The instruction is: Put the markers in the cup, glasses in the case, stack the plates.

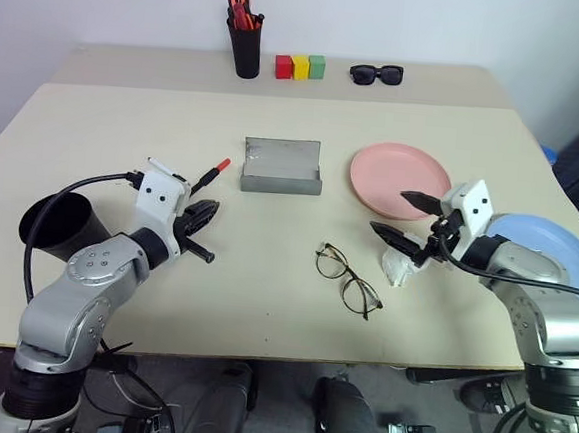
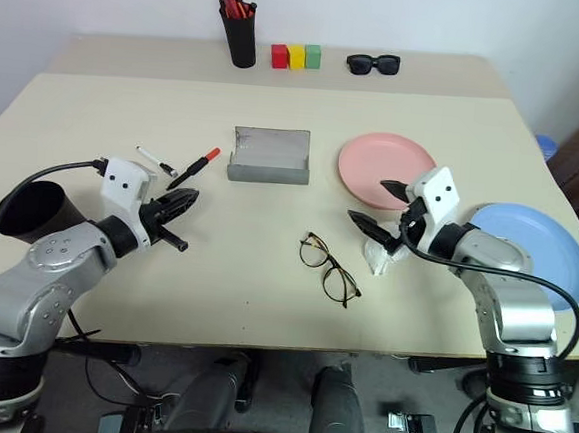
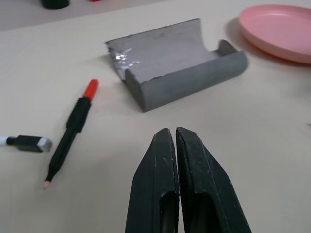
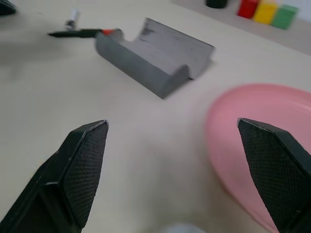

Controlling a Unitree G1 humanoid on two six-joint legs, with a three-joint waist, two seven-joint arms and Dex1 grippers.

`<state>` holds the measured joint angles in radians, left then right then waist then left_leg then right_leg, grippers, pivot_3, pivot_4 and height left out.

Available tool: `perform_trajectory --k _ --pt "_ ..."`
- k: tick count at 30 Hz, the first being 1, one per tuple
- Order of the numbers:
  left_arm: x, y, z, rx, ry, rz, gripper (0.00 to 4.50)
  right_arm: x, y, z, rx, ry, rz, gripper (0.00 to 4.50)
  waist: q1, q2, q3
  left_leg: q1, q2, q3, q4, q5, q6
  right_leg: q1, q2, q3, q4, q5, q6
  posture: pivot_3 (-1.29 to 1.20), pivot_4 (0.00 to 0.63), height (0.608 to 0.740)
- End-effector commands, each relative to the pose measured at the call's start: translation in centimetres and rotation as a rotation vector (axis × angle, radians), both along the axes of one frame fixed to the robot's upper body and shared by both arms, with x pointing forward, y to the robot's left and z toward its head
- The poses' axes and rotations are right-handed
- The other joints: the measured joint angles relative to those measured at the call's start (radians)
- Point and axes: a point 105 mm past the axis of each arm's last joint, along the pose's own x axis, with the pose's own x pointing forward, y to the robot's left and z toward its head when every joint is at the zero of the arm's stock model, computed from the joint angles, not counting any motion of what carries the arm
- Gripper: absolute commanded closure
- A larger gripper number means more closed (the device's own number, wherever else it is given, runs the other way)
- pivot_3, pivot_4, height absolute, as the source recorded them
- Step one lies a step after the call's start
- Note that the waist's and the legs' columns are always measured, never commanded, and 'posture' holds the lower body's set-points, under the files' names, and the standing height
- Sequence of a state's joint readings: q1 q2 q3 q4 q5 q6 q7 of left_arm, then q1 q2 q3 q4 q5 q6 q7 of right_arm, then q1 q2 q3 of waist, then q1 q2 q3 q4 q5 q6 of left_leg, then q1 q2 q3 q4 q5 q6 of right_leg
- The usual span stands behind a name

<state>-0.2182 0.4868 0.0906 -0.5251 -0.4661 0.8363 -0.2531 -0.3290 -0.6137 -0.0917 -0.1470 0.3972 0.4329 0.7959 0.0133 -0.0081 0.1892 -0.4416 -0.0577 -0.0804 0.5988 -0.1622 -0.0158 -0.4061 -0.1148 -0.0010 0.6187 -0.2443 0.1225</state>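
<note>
Glasses lie on the beige table near its front edge, thin dark wire rims with clear rounded lenses, arms folded in, between the two arms. Behind them sits the grey case, hinged open, its lid standing up at the back and its trough empty. Just right of it is the pink plate, shallow and round; the blue plate lies further right near the table's edge, partly behind the right arm.

Left of the case the red-capped marker lies at a slant, black body, cap pointing toward the case. The white marker with its black cap lies just beside it, further left. The black cup stands upright at the left edge, mouth facing up.

The left gripper hovers near the markers, fingers pressed together on nothing. The right gripper is spread wide and empty, over the table between the pink plate and the glasses, a scrap of white material on the table just beneath it.
</note>
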Motion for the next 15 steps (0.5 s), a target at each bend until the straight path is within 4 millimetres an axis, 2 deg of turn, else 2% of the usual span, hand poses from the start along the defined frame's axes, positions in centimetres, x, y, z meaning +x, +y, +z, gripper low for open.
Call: perform_trajectory --k 1,3,6,7,10,15 --pt "1.3 -0.5 0.7 0.024 0.005 0.055 4.15 0.5 1.5 1.1 0.021 -0.060 0.037 0.06 0.000 0.000 0.000 0.000 0.000 0.000 0.000 0.000 0.000 0.000 0.000 0.000 0.000 0.000 0.000 0.00 0.150 0.740" --pt "2.6 -0.6 0.8 0.033 0.021 0.110 3.62 0.8 2.5 1.0 0.037 -0.063 0.053 0.00 0.000 0.000 0.000 0.000 0.000 0.000 0.000 0.000 0.000 0.000 0.000 0.000 0.000 0.002 0.003 0.00 0.150 0.740" --pt "5.0 0.5 0.9 0.058 0.062 0.254 2.07 0.9 4.0 0.8 0.056 -0.079 0.064 0.00 -0.002 0.000 0.000 0.000 -0.002 0.000 0.000 0.000 0.000 0.000 0.001 -0.001 0.001 0.002 0.004 0.00 0.150 0.740" --pt "5.7 0.9 0.9 0.069 0.081 0.300 1.69 0.9 4.4 0.9 0.062 -0.090 0.063 0.00 -0.002 0.000 0.000 0.000 -0.002 0.000 0.000 0.001 0.000 0.000 0.001 -0.001 0.002 0.002 0.005 0.00 0.150 0.740" --pt "7.6 0.9 0.8 0.086 0.137 0.326 0.34 0.6 5.7 1.4 0.102 -0.113 0.068 0.00 -0.004 -0.001 0.000 0.000 -0.003 0.000 0.000 0.001 -0.001 0.000 0.002 -0.001 0.004 0.003 0.007 0.00 0.150 0.740" --pt "10.1 1.6 0.4 0.097 0.219 0.352 0.34 -0.8 7.6 1.1 0.140 -0.106 0.087 0.00 -0.004 -0.001 0.000 0.000 -0.003 0.000 0.000 0.001 -0.002 -0.003 0.002 -0.001 0.008 0.003 0.007 0.00 0.150 0.740"
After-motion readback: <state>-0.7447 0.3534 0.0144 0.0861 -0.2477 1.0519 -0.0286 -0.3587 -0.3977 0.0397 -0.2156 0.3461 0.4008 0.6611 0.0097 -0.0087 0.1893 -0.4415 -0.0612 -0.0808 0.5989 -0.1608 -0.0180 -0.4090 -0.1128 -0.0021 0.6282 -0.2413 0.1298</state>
